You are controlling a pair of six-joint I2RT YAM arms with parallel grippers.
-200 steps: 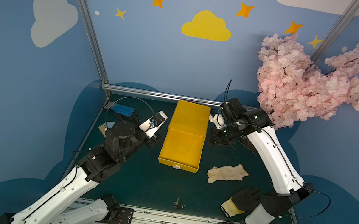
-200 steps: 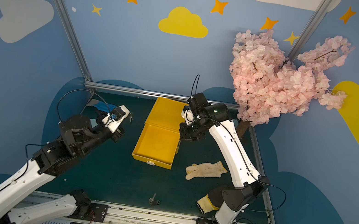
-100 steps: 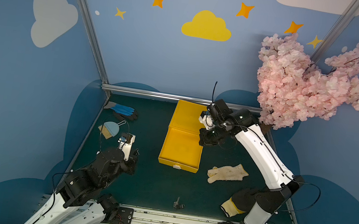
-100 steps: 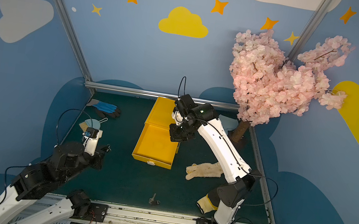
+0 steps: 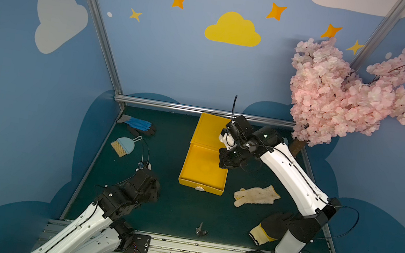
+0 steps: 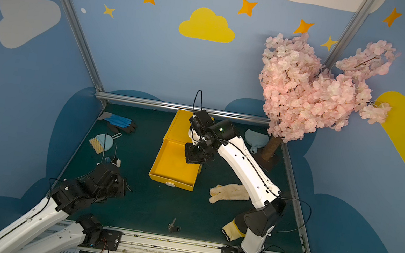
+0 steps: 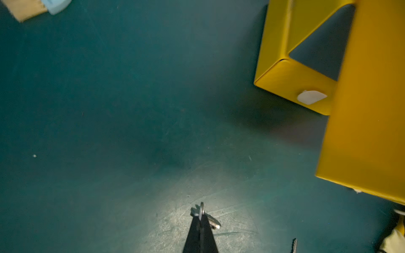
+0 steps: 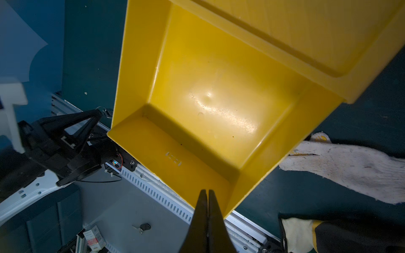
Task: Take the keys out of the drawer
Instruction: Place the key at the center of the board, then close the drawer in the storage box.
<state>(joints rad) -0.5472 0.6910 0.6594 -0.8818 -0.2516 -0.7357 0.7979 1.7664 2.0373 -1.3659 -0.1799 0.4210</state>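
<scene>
With twelve o'clock at the back wall, the left arm (image 5: 89, 221) rises from the front rail at seven o'clock. Its wrist is bent over so that the left gripper (image 7: 200, 218) points down at the green surface (image 7: 109, 109), at eight o'clock from the yellow drawer (image 5: 201, 169). Its jaws are pinched together on a ring of keys (image 7: 205, 215), held outside the drawer and clear of the surface. The right arm (image 5: 289, 175) stands at five o'clock and stretches its white forearm toward eleven, the wrist folded down over the drawer's three o'clock wall. The right gripper (image 8: 207, 193) is closed on nothing, its tips above the drawer, which is pulled out of its case (image 5: 209, 131) toward six. A second bunch of keys (image 5: 201, 232), black-tagged, lies on the surface at six o'clock near the rail.
</scene>
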